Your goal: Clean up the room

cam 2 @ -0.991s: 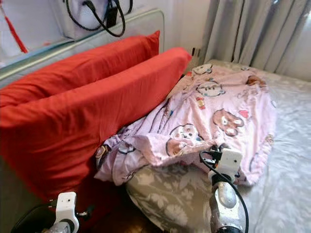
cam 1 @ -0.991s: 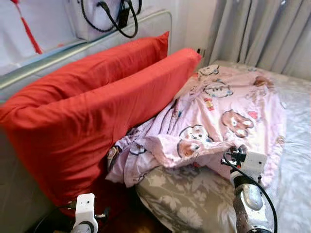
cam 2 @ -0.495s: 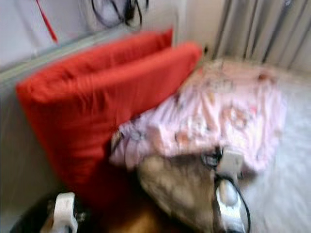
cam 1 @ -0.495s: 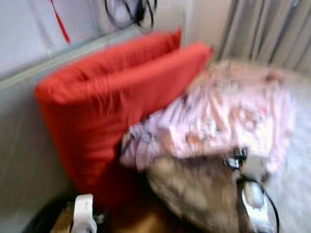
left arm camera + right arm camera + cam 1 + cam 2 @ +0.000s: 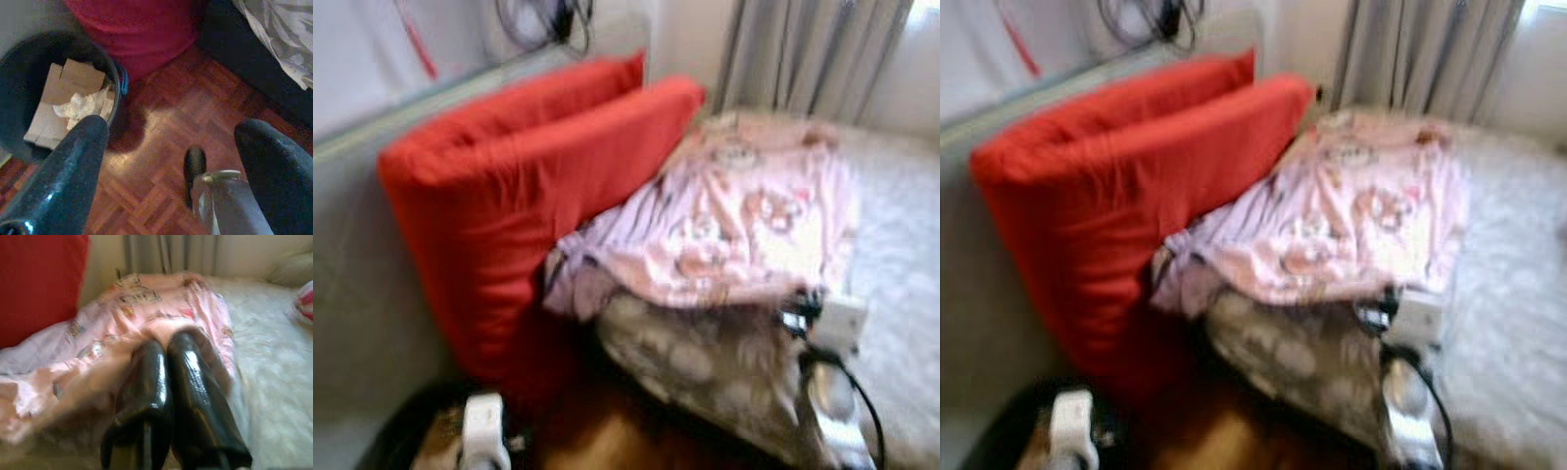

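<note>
1. Head views blurred. One folded red cushion leans against the headboard [image 5: 352, 294]; a pink patterned blanket [image 5: 744, 225] lies crumpled on the bed [image 5: 901, 225], touching the cushion.
2. Right gripper [image 5: 168, 350] – fingers pressed together, nothing visibly between them – sits at the near edge of the blanket, above the grey floral bedsheet [image 5: 705, 362].
3. Left gripper [image 5: 171, 142] hangs low over the wood floor [image 5: 161, 112], fingers spread wide, empty.
4. Beside it: dark bin [image 5: 115, 73] holding cardboard [image 5: 58, 98] and crumpled paper [image 5: 80, 105].
</note>
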Controlling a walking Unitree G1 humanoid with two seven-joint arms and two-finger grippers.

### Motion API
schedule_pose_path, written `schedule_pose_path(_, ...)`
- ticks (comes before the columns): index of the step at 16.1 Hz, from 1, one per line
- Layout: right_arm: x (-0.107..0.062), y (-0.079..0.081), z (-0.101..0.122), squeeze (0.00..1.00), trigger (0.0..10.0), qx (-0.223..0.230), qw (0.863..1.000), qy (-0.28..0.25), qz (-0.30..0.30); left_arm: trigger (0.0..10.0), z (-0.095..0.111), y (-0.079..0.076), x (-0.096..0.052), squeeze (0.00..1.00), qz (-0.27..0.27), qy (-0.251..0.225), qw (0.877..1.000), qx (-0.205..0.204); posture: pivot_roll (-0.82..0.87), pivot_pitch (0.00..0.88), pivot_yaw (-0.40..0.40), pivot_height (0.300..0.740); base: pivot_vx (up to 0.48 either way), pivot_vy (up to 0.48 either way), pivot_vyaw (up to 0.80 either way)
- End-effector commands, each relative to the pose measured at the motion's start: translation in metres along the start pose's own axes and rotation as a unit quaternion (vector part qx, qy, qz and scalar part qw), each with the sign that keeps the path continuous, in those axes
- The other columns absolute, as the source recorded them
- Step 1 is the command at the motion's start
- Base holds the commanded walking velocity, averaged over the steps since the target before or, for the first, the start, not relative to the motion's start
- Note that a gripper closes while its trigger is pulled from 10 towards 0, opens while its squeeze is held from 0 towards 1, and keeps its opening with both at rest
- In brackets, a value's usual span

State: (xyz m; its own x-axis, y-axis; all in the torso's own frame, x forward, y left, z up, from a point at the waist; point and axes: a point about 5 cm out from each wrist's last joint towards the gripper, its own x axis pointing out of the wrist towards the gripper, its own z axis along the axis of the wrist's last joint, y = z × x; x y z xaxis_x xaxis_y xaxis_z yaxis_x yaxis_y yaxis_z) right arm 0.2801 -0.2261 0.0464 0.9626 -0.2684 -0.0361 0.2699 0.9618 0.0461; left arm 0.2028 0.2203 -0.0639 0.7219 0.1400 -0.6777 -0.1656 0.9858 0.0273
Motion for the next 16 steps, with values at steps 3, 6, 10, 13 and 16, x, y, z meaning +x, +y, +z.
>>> schedule_pose_path(3,0.0,0.007,0.005,0.0,10.0,0.002,1.0,-0.009,0.017,10.0,0.005,0.005,0.001,0.0,0.004,-0.003,1.0,0.01,0.0,0.0,0.008,0.74,-0.277,0.0,0.0)
schedule_pose_path(6,0.0,0.005,0.008,0.0,10.0,0.003,1.0,-0.017,0.013,10.0,0.005,0.004,0.001,0.0,0.003,-0.002,1.0,0.011,0.0,0.0,0.01,0.74,-0.279,0.0,0.0)
schedule_pose_path(10,-0.002,0.003,0.009,0.0,10.0,0.004,1.0,-0.018,0.011,10.0,0.005,0.004,0.001,0.0,0.001,-0.002,1.0,0.012,0.0,0.0,0.01,0.74,-0.278,0.0,0.0)
schedule_pose_path(13,-0.005,0.002,0.005,0.0,10.0,0.003,1.0,-0.009,0.01,10.0,0.006,0.003,0.002,0.0,-0.003,-0.002,1.0,0.018,0.0,0.0,0.01,0.74,-0.092,0.0,0.0)
schedule_pose_path(16,-0.01,-0.006,-0.003,0.0,10.0,-0.005,1.0,0.016,-0.006,10.0,0.005,0.001,0.002,0.0,-0.005,-0.002,1.0,0.018,0.0,0.0,0.009,0.74,0.0,0.0,0.0)
